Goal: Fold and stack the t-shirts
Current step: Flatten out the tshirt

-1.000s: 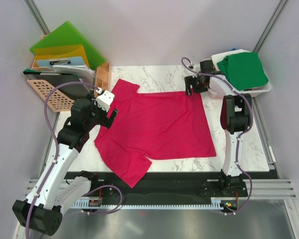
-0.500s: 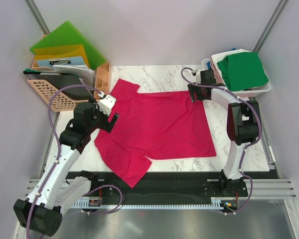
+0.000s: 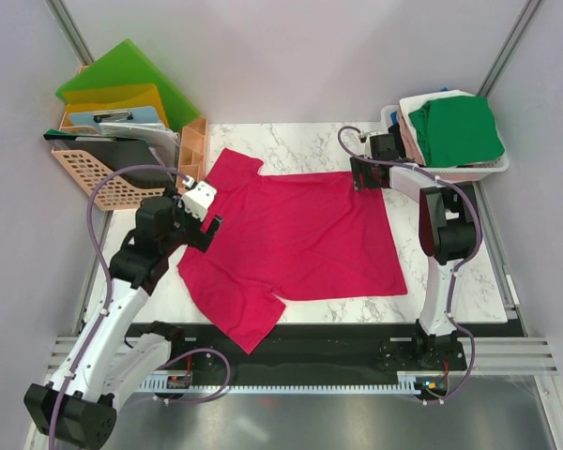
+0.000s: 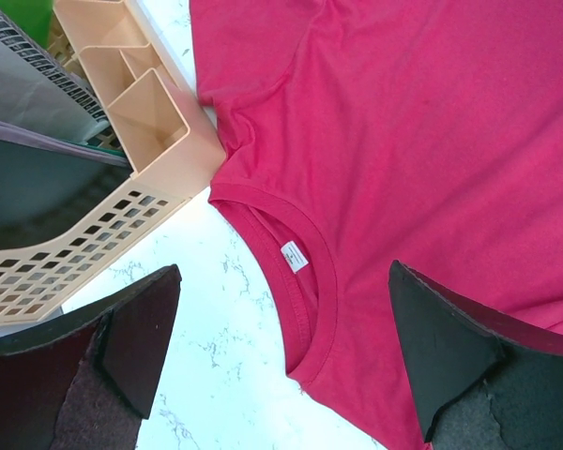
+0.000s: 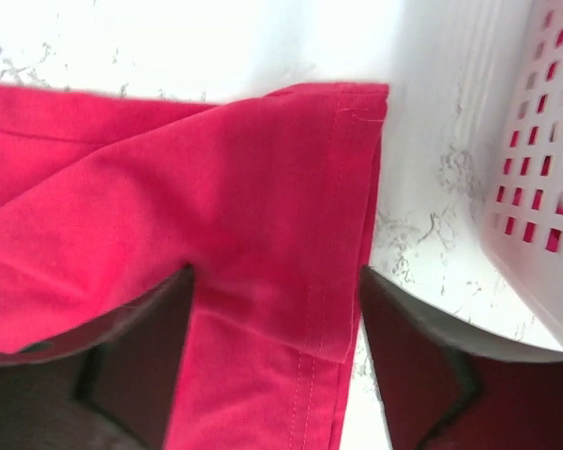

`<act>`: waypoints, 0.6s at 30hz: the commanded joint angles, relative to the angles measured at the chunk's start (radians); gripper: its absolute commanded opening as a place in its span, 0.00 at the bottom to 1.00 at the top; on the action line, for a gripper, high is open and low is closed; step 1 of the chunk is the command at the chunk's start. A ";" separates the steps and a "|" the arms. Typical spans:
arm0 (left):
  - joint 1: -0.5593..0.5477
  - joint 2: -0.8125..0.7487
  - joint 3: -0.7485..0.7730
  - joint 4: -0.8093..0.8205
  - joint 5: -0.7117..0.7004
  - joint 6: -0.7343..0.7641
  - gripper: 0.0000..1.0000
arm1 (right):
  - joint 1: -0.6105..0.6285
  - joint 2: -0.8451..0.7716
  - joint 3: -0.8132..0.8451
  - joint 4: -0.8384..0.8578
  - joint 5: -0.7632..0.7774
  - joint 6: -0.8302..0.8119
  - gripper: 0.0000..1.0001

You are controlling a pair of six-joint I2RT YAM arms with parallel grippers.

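Lying flat on the marble table (image 3: 310,141), the crimson t-shirt (image 3: 300,239) is spread out sideways, collar to the left, hem to the right. One sleeve points to the far left, just beside the peach organiser (image 3: 193,141). The other sleeve points to the near side and hangs over the table's near edge onto the dark strip.

The left gripper (image 3: 209,223) hovers over the collar (image 4: 300,272) at the shirt's left edge. Its jaws are spread wide and hold nothing. In the left wrist view the collar and its small white label (image 4: 294,255) sit between the two fingers, with bare marble to one side. No contact with the cloth shows.

The right gripper (image 3: 361,173) is at the shirt's far right corner, close to the white basket (image 3: 493,167). Its jaws are also apart. In the right wrist view the stitched hem corner (image 5: 357,103) lies just ahead of the gap, with cloth running between the two fingers. The cloth looks rumpled but unpinched. I cannot tell whether the fingers touch it.

The basket stands at the table's far right corner. A folded green t-shirt (image 3: 460,131) lies on top of it, with paler cloth under that, too hidden to sort out.

At far left, on the marble, a peach lattice tray (image 3: 94,178) holds dark items. A green folder (image 3: 122,70) and a yellow folder (image 3: 122,97) lean up behind it.
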 commanded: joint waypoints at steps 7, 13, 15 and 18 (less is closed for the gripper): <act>-0.002 -0.015 -0.018 0.012 -0.025 0.050 1.00 | -0.061 -0.045 -0.108 0.102 0.088 0.073 0.76; -0.002 0.094 -0.055 0.050 -0.033 0.047 1.00 | -0.029 -0.255 -0.292 0.180 0.121 -0.050 0.80; -0.002 0.150 -0.047 0.051 0.001 0.041 1.00 | -0.026 -0.301 -0.346 0.176 0.121 -0.051 0.80; -0.004 0.189 -0.030 0.053 0.033 0.033 0.99 | -0.026 -0.389 -0.403 0.158 0.107 -0.053 0.80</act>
